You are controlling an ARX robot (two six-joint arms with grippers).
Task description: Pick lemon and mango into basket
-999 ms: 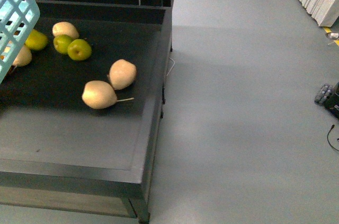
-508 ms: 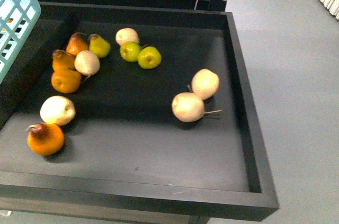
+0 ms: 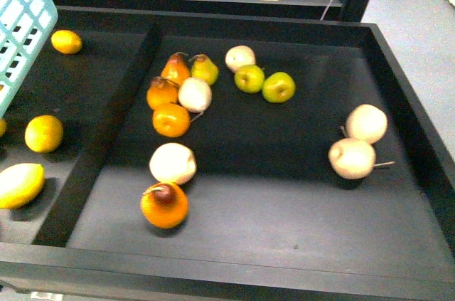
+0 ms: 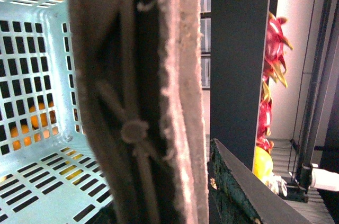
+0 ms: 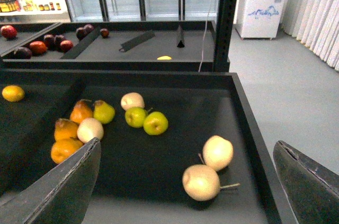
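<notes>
a shop aisle of glass-door fridges stood behind a black tray, split by a raised divider that kept the fruit sorted. right of the divider lay pears, green apples and five pale fruits, none of them wanted. left of the divider sat the yellow fruit. the lemon, pale and pointed, rested at the near end of the divider. a round yellow fruit lay just beyond it, and a small orange-yellow oval near the divider's far end. the oval may have been the mango, though it was too small to be sure.

the basket hung tilted above the space left of the divider, close to the fruit it had to receive. the left gripper appeared clenched on the basket's brown handle — i judged that from the pad pressed against it. no fruit showed on the part of the basket floor in view.

the right gripper was released and empty, its fingers spread wide over the side right of the divider — well apart from the lemon, so it probably needed to cross the divider first.
</notes>
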